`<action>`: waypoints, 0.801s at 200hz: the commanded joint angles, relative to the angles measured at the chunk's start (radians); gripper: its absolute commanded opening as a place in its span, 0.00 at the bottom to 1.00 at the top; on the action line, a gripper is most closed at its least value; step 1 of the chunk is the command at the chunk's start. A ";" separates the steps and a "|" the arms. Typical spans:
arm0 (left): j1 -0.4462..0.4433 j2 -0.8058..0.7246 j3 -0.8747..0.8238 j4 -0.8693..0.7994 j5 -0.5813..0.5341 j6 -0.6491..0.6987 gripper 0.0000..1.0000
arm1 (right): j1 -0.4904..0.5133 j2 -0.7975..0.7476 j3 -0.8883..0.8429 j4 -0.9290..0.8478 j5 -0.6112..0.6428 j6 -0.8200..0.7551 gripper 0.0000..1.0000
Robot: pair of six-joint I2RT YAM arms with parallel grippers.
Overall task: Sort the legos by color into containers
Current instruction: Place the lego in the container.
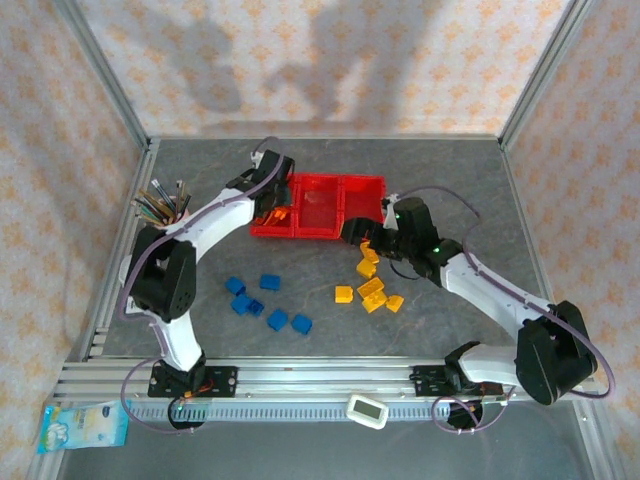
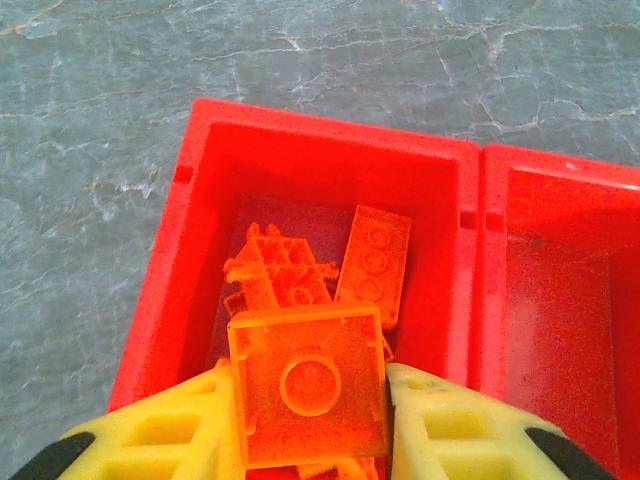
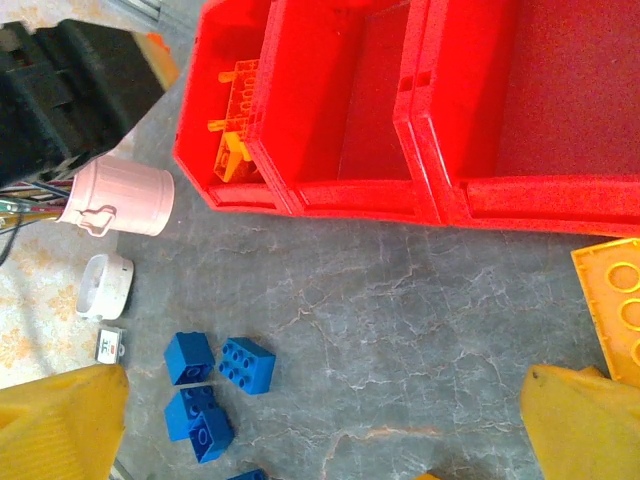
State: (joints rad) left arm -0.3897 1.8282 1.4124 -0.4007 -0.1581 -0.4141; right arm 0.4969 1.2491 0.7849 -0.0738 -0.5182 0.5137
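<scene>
My left gripper [image 2: 310, 420] is shut on a square orange lego [image 2: 308, 385], its hollow underside facing the camera, right over the leftmost of the red containers [image 2: 170, 270]. Inside that bin lie an orange lattice piece [image 2: 290, 270] and a studded orange brick [image 2: 375, 262]. From above, the left gripper [image 1: 270, 205] hangs over the left end of the containers [image 1: 318, 205]. My right gripper [image 1: 362, 235] stands open above bare table [image 3: 320, 430], near the yellow legos [image 1: 370, 290]; a yellow brick [image 3: 615, 300] lies by its right finger. Several blue legos [image 1: 268, 305] [image 3: 245, 362] are scattered to the left.
A pink pencil cup [image 1: 165, 205] [image 3: 120, 195] stands left of the bins, a small white round object [image 3: 105, 285] near it. The middle and right bins look empty. A white device [image 1: 367, 410] sits on the front rail, a blue packet [image 1: 85, 425] at the near left.
</scene>
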 commanded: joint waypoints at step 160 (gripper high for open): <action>-0.068 -0.388 -0.313 0.000 0.143 -0.016 0.74 | 0.213 0.078 0.149 -0.299 0.329 -0.063 1.00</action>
State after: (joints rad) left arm -0.4126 1.5299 1.2083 -0.4049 -0.0597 -0.4015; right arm 0.6548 1.3144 0.9035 -0.2790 -0.3023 0.4404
